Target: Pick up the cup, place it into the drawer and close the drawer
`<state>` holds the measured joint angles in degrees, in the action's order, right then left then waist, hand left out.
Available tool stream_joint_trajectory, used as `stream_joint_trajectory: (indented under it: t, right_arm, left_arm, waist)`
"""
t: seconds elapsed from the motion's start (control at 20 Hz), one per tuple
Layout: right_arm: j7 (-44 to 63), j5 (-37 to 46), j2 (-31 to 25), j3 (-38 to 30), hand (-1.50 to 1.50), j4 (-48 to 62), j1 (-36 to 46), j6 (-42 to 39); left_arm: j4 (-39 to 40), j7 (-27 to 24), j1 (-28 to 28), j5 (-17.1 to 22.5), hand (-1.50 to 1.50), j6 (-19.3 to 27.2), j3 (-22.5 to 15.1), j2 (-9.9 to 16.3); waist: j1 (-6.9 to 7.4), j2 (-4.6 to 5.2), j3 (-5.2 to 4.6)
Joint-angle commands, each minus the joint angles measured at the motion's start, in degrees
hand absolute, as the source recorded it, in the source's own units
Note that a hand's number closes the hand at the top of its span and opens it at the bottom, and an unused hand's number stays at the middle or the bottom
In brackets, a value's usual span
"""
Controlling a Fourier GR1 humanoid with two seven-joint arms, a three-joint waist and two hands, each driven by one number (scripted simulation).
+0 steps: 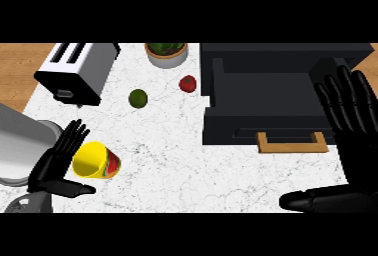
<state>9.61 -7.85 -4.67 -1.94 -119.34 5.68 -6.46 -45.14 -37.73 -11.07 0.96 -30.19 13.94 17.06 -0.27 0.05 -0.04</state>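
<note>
At the far left, the left robot hand [57,162] comes up from the lower edge with its fingers straight and angled up to the right and the thumb stretched out low, open and holding nothing. The yellow cup [94,160] stands upright on the white marble counter [173,150], its mouth facing up and its rim touching or just beside the fingers; I cannot tell which. Behind the hand, a grey rounded object [22,135] fills the left edge. Farther back stands a toaster [77,70] at the counter's back left corner, where wood floor shows beyond the edge. Moving right, a green avocado [138,98] and a red tomato [188,83] lie apart in the middle, with a potted plant [167,52] at the back edge. A broad stretch of bare marble runs from the cup to the front of the black drawer [277,100], which is pulled open with its wooden handle [292,144] facing forward. At the far right, the right robot hand [351,115] stands open, fingers straight and pointing up, overlapping the drawer's right side, thumb lying low along the bottom.
</note>
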Motion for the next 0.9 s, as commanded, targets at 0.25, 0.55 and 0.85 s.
stream_joint_trajectory:
  t: [0.25, 0.55, 0.85]
  right_arm:
    - [1.7, 2.0, 1.7, 2.3, -1.5, 0.3, 2.2, 2.0]
    - [2.1, -1.6, -0.3, 0.5, -1.5, -4.2, -3.1, -1.2]
    - [-0.9, 0.5, 1.0, 1.2, -1.5, -2.5, -3.2, -0.4]
  left_arm:
    - [10.9, -10.6, -4.3, -3.3, -1.5, -1.3, -2.4, 0.3]
    - [8.7, -12.0, -2.3, -3.0, -1.5, -1.7, -4.3, -0.6]
    - [17.6, -14.7, -6.8, -2.0, -1.5, -1.8, -3.4, -1.5]
  waist:
    - [0.03, 0.03, -0.01]
    - [0.05, -0.12, 0.02]
    - [-0.29, 0.05, -0.03]
